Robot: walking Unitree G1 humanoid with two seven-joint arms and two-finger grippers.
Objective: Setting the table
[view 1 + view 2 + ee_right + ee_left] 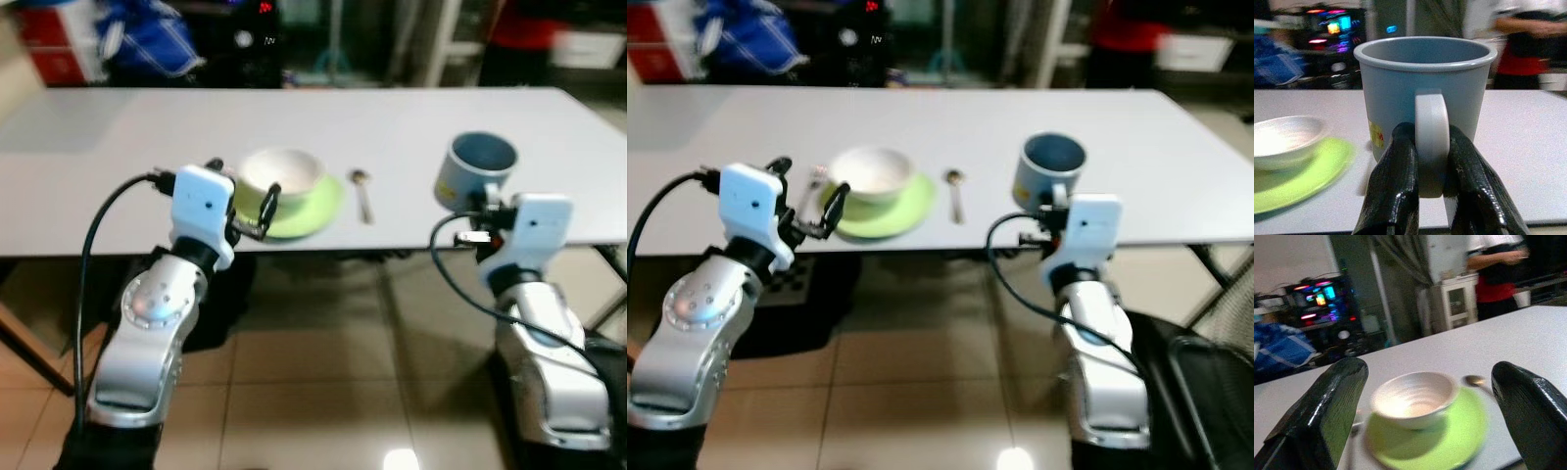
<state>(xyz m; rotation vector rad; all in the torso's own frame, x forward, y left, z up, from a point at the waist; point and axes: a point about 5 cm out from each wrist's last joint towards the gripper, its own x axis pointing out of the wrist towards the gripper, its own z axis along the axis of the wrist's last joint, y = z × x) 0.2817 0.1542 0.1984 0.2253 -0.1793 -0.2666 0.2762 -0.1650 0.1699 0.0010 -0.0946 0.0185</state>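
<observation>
A white bowl (282, 174) sits on a green plate (321, 209) near the front edge of the long white table (118, 147). A metal spoon (362, 192) lies just right of the plate. My left gripper (242, 186) hovers open at the plate's near left side, with the bowl (1415, 399) showing between its fingers (1327, 411). A blue-grey mug (475, 168) is held upright in the air over the front right of the table. My right gripper (1430, 134) is shut on the mug's handle (1431, 142).
A silvery utensil (811, 188), blurred, lies left of the plate. A person in red and black (1493, 279) stands beyond the table's far side by cabinets. A black chair (1205, 392) is at my lower right. Tiled floor lies under me.
</observation>
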